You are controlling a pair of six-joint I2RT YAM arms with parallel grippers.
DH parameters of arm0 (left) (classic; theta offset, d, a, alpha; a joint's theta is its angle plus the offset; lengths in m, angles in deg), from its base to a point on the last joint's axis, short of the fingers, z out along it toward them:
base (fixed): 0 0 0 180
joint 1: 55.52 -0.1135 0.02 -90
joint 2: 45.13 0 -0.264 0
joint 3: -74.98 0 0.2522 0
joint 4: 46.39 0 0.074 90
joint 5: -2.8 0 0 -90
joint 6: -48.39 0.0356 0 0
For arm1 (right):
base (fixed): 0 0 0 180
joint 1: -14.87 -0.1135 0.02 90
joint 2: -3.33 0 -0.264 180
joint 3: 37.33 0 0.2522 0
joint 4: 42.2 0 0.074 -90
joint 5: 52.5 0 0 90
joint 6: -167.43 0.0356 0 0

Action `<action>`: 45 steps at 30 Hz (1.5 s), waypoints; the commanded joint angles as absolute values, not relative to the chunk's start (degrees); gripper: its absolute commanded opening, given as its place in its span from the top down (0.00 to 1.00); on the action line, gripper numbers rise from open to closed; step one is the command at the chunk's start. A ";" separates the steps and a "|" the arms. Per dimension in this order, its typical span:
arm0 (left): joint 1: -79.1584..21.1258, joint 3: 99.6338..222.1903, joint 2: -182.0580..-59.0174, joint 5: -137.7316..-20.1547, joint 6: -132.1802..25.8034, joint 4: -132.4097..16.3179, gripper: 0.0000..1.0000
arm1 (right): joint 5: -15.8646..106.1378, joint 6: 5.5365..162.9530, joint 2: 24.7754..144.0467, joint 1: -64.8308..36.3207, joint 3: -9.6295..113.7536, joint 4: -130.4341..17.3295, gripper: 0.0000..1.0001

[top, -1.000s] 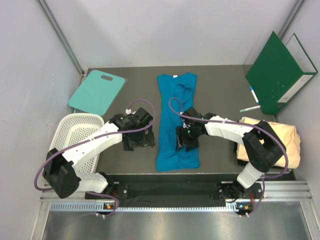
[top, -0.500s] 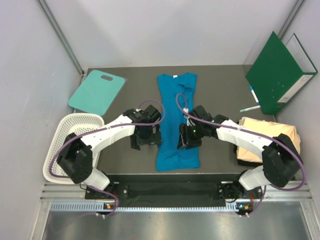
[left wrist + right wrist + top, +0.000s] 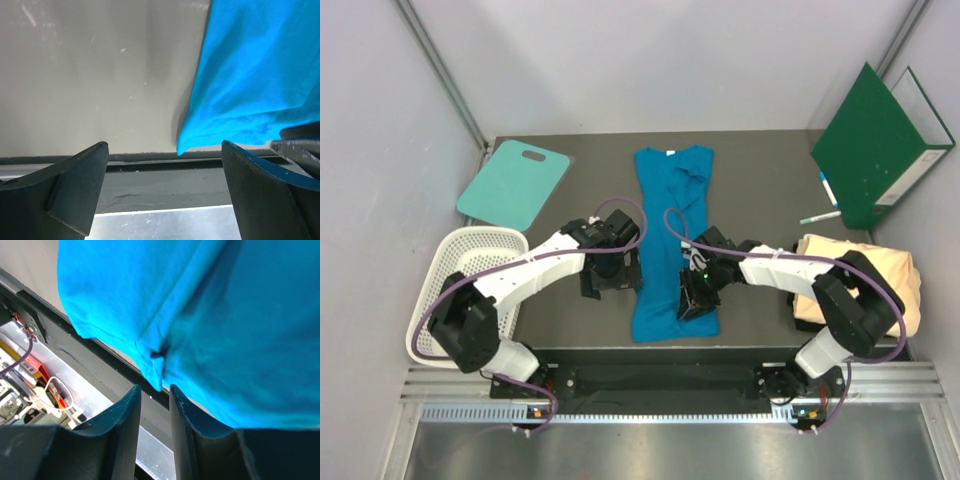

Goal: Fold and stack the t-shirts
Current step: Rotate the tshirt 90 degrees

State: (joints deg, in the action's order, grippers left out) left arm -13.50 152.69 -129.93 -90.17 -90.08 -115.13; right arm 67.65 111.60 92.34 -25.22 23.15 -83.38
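While the right gripper (image 3: pixel 155 390) is hanging over the near right part of the blue t-shirt (image 3: pixel 672 200), its two fingers are sitting almost together with only a thin gap. A little fold of the blue cloth is coming to a point right at their tips, and it is lying loose there. The left gripper (image 3: pixel 164 147) is hanging just beside the left edge of the same shirt. Its fingers are standing wide apart and are holding nothing, with bare counter (image 3: pixel 760 170) showing between them. The blue t-shirt is lying long and narrow down the middle of the counter, with its neck at the far end and its bottom hem near the front edge. The cream t-shirt (image 3: pixel 905 275) is sitting as a folded bundle at the right side, well apart from the blue one. A white basket (image 3: pixel 470 260) and a teal board (image 3: pixel 515 185) are resting on the left, and a green folder (image 3: pixel 875 140) is leaning at the far right.
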 commanded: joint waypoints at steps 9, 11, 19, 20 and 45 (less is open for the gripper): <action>-13.77 147.63 -122.39 -90.46 -93.46 -114.47 0.01 | 70.37 112.32 99.92 -29.07 23.63 -79.25 0.81; -13.77 147.72 -122.30 -90.54 -93.46 -114.47 0.01 | 70.19 112.06 100.27 -29.60 23.71 -79.33 0.89; -13.77 147.45 -122.30 -90.28 -93.38 -114.20 0.01 | 68.88 113.37 95.53 -30.22 24.24 -83.63 1.00; -13.77 147.37 -122.30 -90.28 -93.38 -114.20 0.01 | 68.70 113.38 94.74 -30.22 24.24 -84.16 1.00; -18.86 179.25 -154.87 -90.81 -67.46 -112.70 0.01 | 48.65 97.29 110.53 -4.73 75.37 -99.20 0.07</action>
